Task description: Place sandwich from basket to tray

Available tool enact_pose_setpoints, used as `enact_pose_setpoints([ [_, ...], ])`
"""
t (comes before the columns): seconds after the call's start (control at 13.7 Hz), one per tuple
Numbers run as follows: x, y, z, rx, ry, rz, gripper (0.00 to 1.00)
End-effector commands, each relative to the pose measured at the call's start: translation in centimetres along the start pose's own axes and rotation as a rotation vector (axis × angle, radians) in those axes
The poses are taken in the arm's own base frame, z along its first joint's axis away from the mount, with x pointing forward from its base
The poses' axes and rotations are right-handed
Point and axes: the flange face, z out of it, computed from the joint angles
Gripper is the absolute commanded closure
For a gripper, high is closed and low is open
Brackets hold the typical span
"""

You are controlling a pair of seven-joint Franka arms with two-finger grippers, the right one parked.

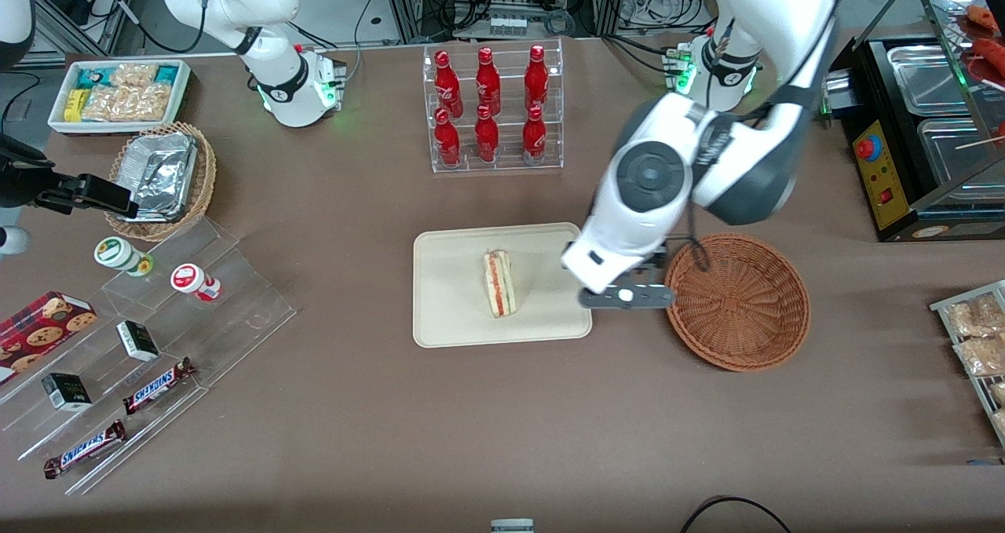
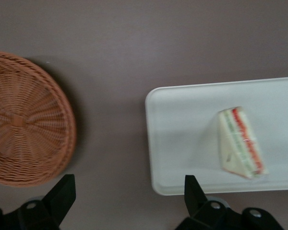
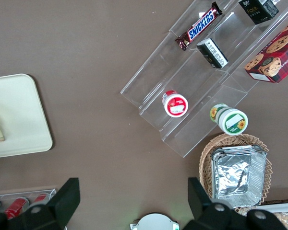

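A: Cream-beige tray (image 1: 455, 313), and the sandwich (image 1: 499, 283) shows pale bread with red, orange and green stripes.

B: Reddish-brown woven basket (image 1: 738, 301) on the dull brown table (image 1: 502, 423). Black-fingered gripper (image 2: 129, 201) spread wide above the table.

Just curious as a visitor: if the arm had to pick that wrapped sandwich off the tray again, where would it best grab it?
Probably from above, pinching the two flat bread faces of the sandwich, which stands on the tray with its striped filling edge up. The open pincer hangs between tray and basket.
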Motion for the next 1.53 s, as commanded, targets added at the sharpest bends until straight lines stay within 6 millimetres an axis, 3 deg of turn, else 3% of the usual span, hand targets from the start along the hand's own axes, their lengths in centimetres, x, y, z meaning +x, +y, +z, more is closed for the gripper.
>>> enact_pose_setpoints([
  [0.0, -1.3, -5.8, -0.8, 0.002, -0.015, 0.026, 0.0],
  [0.15, -1.3, -10.3, -2.3, -0.014, -0.015, -0.025, 0.0],
  [0.44, -2.9, -17.4, -5.0, 0.0, -0.07, 0.064, 0.0],
  [0.58, -4.3, -21.9, -7.0, -0.024, -0.086, 0.083, 0.0],
  [1.17, -9.6, -29.4, -12.9, -0.041, -0.163, 0.113, 0.0],
  [1.46, -11.0, -31.3, -15.4, -0.034, -0.132, 0.088, 0.0],
])
